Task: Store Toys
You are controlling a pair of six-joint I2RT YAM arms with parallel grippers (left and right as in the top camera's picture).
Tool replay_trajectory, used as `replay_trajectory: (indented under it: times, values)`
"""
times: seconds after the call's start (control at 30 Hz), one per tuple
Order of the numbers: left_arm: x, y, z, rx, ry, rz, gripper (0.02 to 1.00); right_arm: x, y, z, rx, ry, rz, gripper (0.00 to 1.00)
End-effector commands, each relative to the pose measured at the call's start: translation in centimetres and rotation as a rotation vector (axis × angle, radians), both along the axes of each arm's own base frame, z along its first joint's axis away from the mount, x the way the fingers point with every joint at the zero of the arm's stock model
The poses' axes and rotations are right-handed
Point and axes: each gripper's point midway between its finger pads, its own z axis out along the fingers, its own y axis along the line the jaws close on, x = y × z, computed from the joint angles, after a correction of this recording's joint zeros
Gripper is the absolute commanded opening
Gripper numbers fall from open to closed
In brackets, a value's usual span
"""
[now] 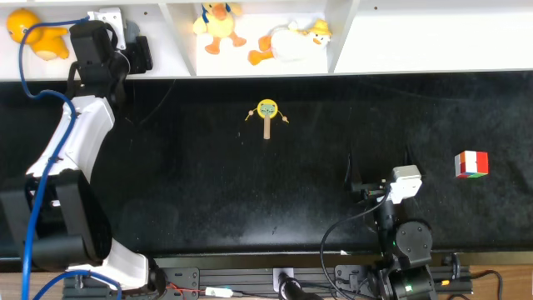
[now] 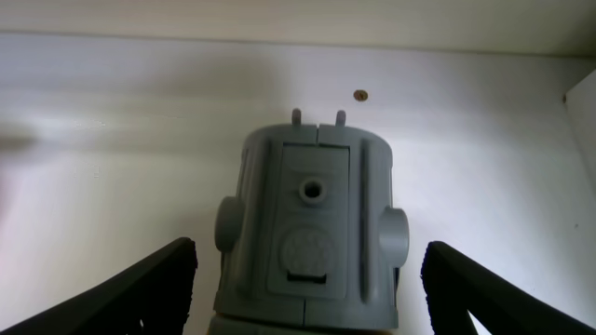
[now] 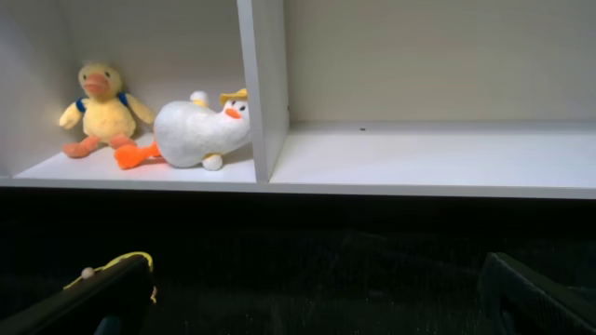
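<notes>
The left pincer (image 2: 309, 249) stands spread on either side of the grey robot toy (image 2: 307, 186), which is lying down in the shelf's left compartment (image 2: 112, 167), so placing looks done. The next move should be to back straight out without moving it, then fetch the rattle drum (image 1: 266, 112) or the puzzle cube (image 1: 471, 164) from the worktop (image 1: 166, 167).

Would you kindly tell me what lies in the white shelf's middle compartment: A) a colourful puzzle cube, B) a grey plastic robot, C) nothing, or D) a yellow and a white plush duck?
D: the yellow plush duck sits beside the lying white plush duck in the middle compartment.
</notes>
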Motion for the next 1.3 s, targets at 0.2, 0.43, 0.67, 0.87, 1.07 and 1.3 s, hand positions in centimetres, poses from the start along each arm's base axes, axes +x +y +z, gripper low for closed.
replay_trajectory:
  times: [0.2,0.43,0.67,0.87,1.07,1.3]
  values:
    - [0.5,0.3,0.4,0.011,-0.002,0.004,0.947,0.0,0.1,-0.4,-0.004,0.0,0.003,0.996]
    - [-0.4,0.2,1.8,0.012,-0.005,0.004,0.998,0.0,0.1,-0.3,-0.003,0.0,0.003,0.993]
    - [-1.8,0.0,3.8,0.011,-0.004,0.004,0.998,0.0,0.1,-0.3,-0.003,0.0,0.003,0.996]
    - [-4.0,-0.2,4.5,0.006,0.044,0.002,0.998,0.0,0.1,-0.3,-0.003,0.0,0.003,0.996]
    - [-6.1,-0.5,5.6,-0.004,0.076,0.007,0.998,0.0,0.1,-0.3,-0.003,0.0,0.003,0.993]
    - [-9.0,-0.8,7.3,-0.009,0.101,0.006,0.998,0.0,0.1,-0.3,-0.003,0.0,0.003,0.996]
